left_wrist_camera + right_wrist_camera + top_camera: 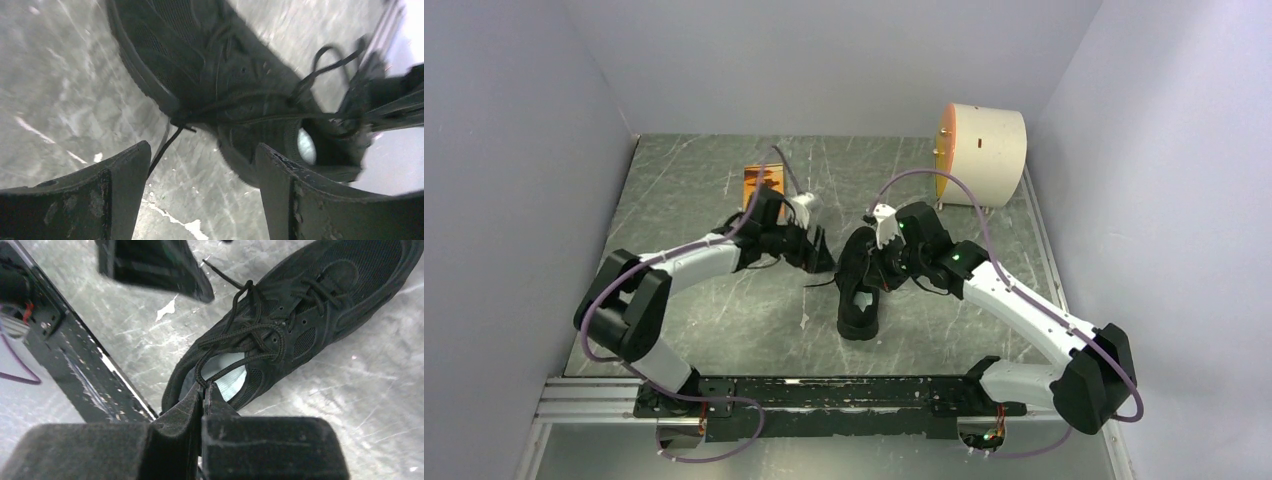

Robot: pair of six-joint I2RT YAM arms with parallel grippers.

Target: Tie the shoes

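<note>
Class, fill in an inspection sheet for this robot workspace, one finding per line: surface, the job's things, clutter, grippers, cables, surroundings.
Surface: grey table, scratched, with pale scuffs.
Job's things: one black shoe lying mid-table; laces loose, no finished bow seen.
Clutter: cream drum with an orange face, far right; small orange object beyond the left arm.
Grippers: left gripper open beside the shoe, a lace end running between its fingers; right gripper shut on a loop of the laces over the shoe's opening.
Cables: purple cables looping along both arms.
Surroundings: plain pale walls on three sides.
</note>
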